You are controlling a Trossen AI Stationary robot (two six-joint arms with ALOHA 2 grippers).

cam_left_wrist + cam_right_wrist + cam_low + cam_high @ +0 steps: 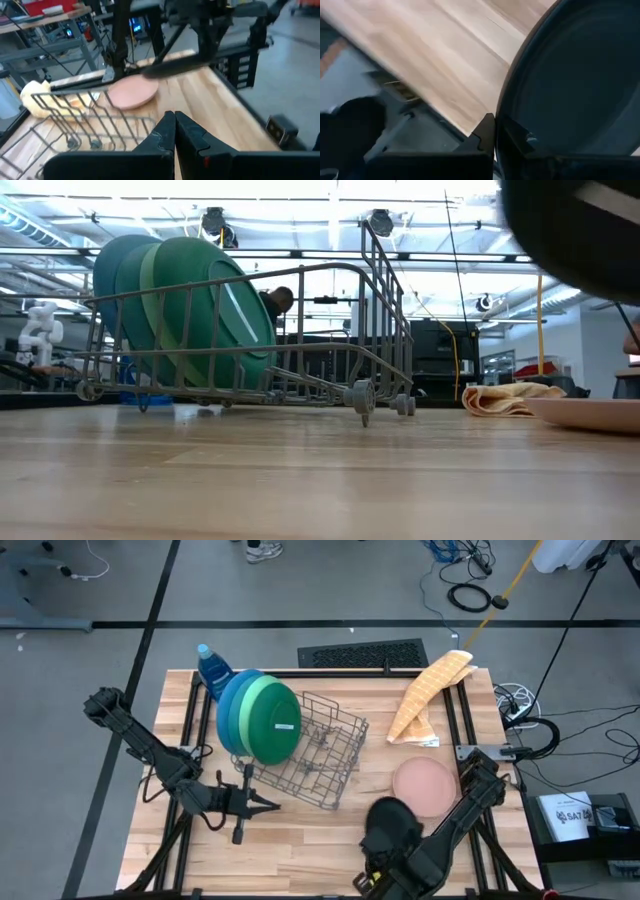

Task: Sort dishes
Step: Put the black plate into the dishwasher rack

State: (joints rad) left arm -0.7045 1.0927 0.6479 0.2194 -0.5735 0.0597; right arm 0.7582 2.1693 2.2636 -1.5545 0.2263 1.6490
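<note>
From above, the right gripper [385, 840] has its jaws clamped on the small round black plate [392, 822], lifted beside the small pink plate [425, 785] lying flat on the wooden tabletop [300, 840]. The left gripper [270, 804] waits near the grey wire rack [320, 755], jaws closed and empty.

At table height, the large blue plate [108, 265], teal plate, light green plate [148, 270] and dark green plate [205, 310] stand in the rack.

The right wrist view shows the jaws pinching the black plate's rim.

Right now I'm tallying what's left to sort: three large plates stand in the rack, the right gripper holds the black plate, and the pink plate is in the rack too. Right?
Two things are wrong: four large plates stand in the rack, not three, and the pink plate lies flat on the table beside the wire rack, not in it, as the high view shows. The right gripper is indeed shut on the black plate.
</note>
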